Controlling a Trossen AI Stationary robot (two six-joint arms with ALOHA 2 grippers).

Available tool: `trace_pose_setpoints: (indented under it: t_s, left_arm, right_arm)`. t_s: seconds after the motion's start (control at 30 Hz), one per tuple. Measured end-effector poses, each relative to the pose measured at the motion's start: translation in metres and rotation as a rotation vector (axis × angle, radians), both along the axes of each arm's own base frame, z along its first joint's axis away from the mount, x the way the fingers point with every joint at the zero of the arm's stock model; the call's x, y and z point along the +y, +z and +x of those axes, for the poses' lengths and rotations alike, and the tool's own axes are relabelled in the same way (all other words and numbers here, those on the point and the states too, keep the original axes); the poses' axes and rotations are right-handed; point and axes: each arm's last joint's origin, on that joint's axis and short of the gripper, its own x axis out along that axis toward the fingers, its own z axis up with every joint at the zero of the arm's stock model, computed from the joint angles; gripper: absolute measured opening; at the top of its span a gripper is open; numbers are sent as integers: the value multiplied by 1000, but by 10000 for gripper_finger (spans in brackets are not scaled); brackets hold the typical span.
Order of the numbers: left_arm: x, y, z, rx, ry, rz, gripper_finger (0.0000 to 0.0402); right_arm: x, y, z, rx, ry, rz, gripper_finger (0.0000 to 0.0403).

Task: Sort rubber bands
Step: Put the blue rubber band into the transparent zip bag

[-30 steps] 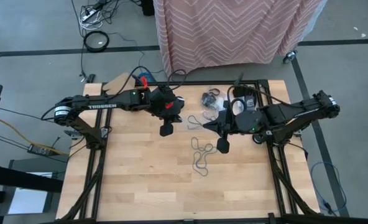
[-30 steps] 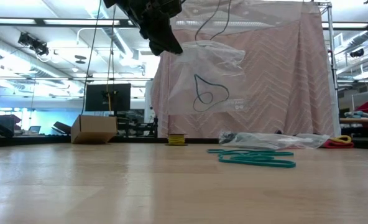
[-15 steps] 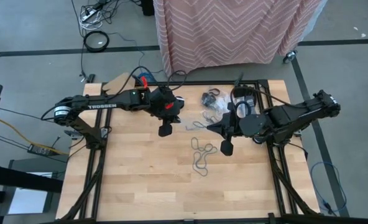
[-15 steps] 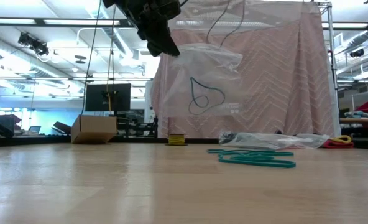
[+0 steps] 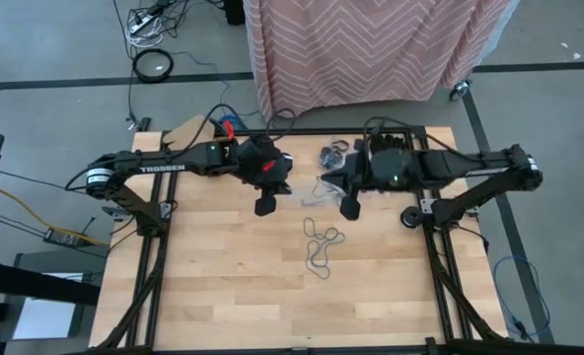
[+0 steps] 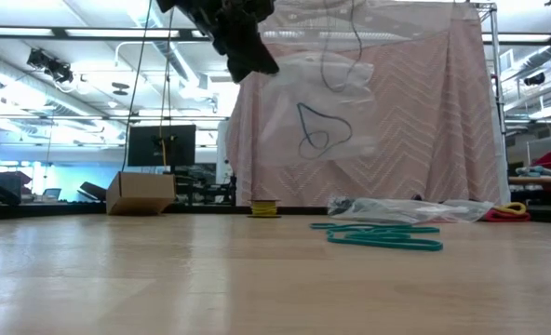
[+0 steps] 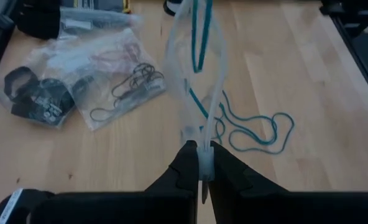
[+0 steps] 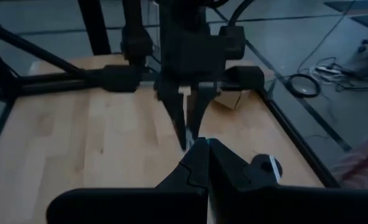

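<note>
Low view, near to far: teal rubber bands [image 6: 384, 236] lie flat on wooden surface [image 6: 164, 279], long axis left–right. Upper centre, left gripper [image 7: 202, 163] pinches clear plastic bag [image 6: 317, 112] hanging vertically, teal band [image 6: 318, 130] inside. Right gripper [image 8: 201, 147] closed, holding a hanging teal band.

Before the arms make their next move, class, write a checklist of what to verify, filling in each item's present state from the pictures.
1. Left gripper pinches the clear bag: ok.
2. Bag hangs clear of the table: ok.
3. A teal band sits inside the bag: ok.
4. Right gripper shut, holding a teal band: ok.
5. All teal bands bagged: not ok, loose teal bands lie on the wood.
</note>
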Motion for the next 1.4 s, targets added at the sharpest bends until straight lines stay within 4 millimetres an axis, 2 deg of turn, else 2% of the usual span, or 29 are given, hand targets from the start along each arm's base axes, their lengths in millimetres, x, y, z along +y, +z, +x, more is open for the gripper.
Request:
trace_pose_setpoints:
  t_s: [0.23, 0.43, 0.67, 0.8, 1.0, 1.17, 1.27, 1.4]
  left_arm:
    - [1, 5, 4, -67, 15, 11, 26]
    - [3, 18, 8, -131, 94, -3, 26]
    - [-1, 37, 5, -118, 134, -32, 25]
    - [-1, 46, 1, -65, 174, 11, 25]
    - [13, 82, -29, -27, 183, 199, 25]
    - [37, 104, -72, 53, 273, 335, 24]
    - [56, 119, -106, 24, 358, 358, 24]
    - [68, 126, -142, 15, 402, 259, 24]
  right_arm:
    - [-11, -1, 1, 23, 67, -2, 0]
    - [-24, -4, 4, 56, 160, -51, 13]
    - [-37, 0, 4, 23, 229, -81, 95]
    - [-42, 2, 0, 3, 197, 40, 146]
    - [-37, -1, -8, 56, 160, 120, 170]
    - [-33, -10, -1, 77, 108, 167, 163]
    - [-32, -30, 3, 128, 58, 208, 158]
    - [-28, -67, 8, 219, 24, 252, 154]
